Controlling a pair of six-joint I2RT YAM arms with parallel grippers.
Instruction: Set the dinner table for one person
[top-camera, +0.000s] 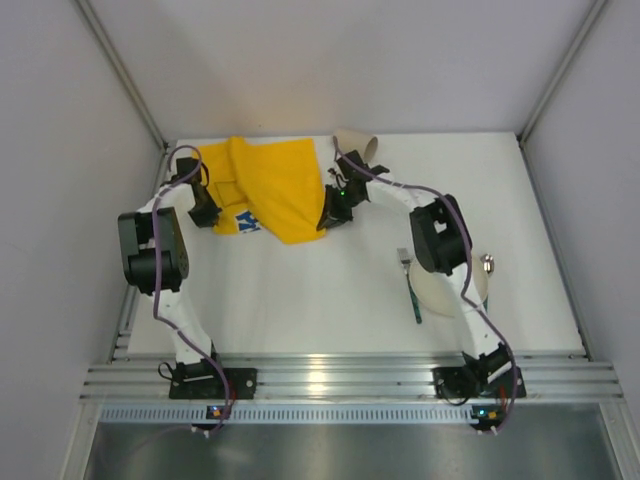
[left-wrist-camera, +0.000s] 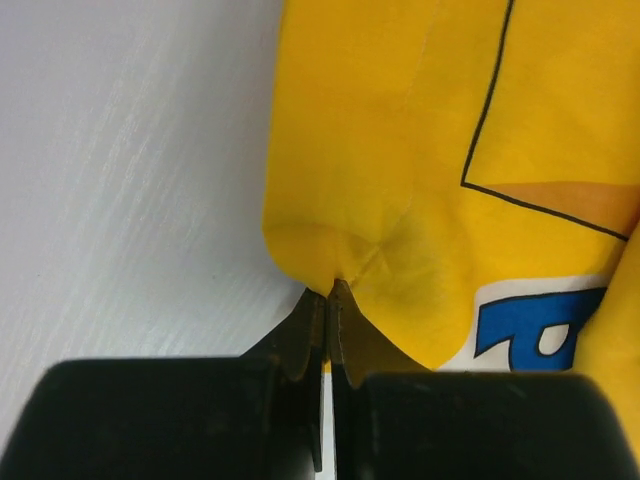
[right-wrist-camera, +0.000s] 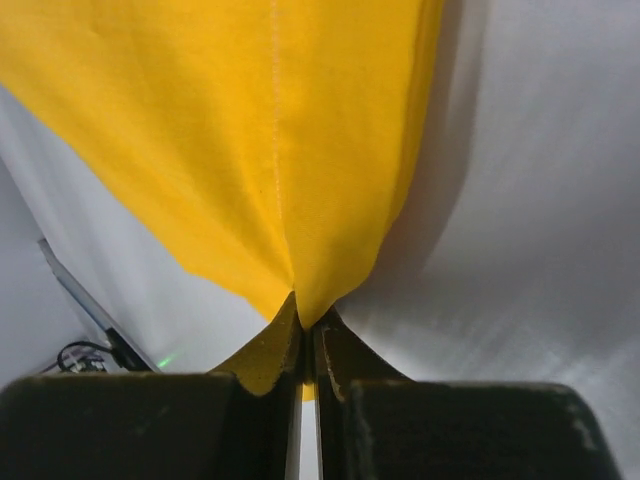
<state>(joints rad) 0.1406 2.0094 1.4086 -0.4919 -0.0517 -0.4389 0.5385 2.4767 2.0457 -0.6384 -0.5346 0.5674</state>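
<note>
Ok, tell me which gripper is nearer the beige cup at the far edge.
Right. The right gripper, shut on the yellow cloth at its right edge, sits just robot-side of the cup; the left gripper pinches the opposite edge, the whole cloth farther away.

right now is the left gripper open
No, the left gripper is shut, pinching a fold of the cloth.

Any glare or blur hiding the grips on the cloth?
Top external: glare only on the near aluminium rail, yellow cloth mat clear. Left wrist: left hand dark, pinch sharp. Right wrist: right hand dark, soft cloth shadow on the dinner table.
</note>
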